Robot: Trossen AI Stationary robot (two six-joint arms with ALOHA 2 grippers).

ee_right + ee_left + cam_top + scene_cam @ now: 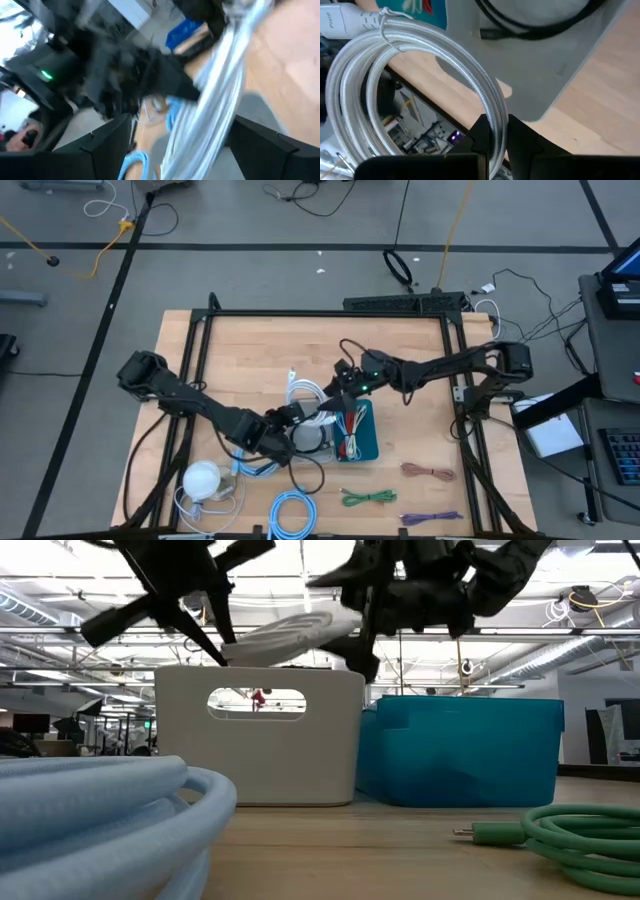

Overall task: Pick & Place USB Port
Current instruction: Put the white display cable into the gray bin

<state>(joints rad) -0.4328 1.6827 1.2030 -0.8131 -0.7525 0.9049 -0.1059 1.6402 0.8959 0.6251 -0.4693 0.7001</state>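
Observation:
A coil of white braided cable point(305, 395) hangs in the air over the white bin point(312, 442) and beside the teal bin point(368, 442). In the low view the coil point(290, 635) floats above the white bin's rim point(260, 670). My left gripper point(292, 413) is shut on the coil. My right gripper point(340, 383) reaches in from the right. It is open, and its fingers stand wide on either side of the coil's strands point(220, 85). A black cable lies inside the white bin point(560, 60). My left gripper point(494, 142) pinches the coil's bundled strands point(492, 117) between its two fingers, which lie across the strands. The coil is lifted clear and stands out beyond the fingers, with its white plug end point(350, 22) on the far side of the loop. My right gripper point(182, 145): whether it touches the coil I cannot tell.
The teal bin point(470, 750) holds coloured cables. A light blue coil point(292, 510), a green cable point(368, 498), a purple one point(432, 518) and a reddish one point(428, 472) lie near the table's near edge. A white round object point(202, 478) lies left of the bins.

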